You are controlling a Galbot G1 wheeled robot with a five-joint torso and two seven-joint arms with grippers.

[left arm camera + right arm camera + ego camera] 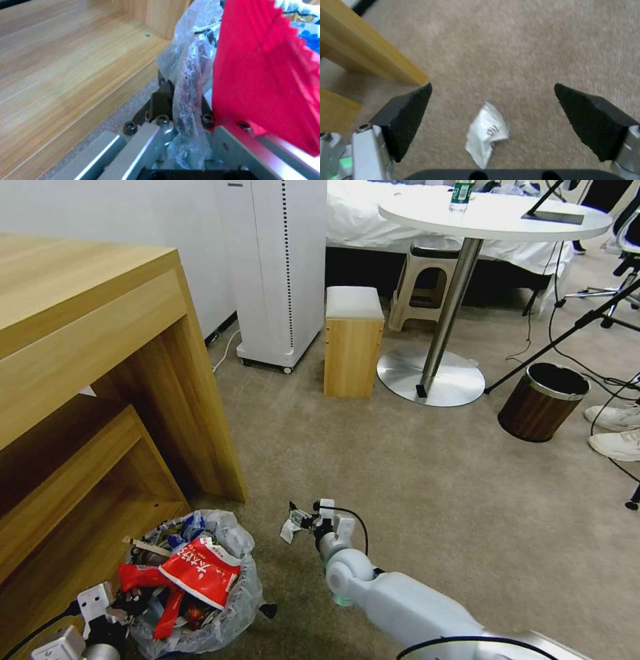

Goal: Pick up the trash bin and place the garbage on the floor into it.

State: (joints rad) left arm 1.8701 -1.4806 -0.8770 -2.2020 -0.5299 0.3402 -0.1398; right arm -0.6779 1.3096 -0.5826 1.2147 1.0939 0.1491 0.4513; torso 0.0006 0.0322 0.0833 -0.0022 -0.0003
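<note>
The robot is picking up the last bits of litter. The trash bin (200,587) is sitting on the floor (413,467) beside the wooden desk (100,380), and it is stuffed full, with a red wrapper (200,570) poking out of the top. The left gripper (186,120) is pinching the bin's edge, its fingers closed on the crinkly bag (190,82) and rim.

The right gripper (493,100) is hanging just above the carpet with its fingers spread wide and nothing between them. A small white scrap (486,132) is lying on the carpet right under the gap. It looks like the next move is to go down, squeeze the scrap and carry it to the bin.

The bin's black base is hidden under the bag. The tiny print on the scrap is too blurry to read. The left arm is cut off at the corner of the head view.
</note>
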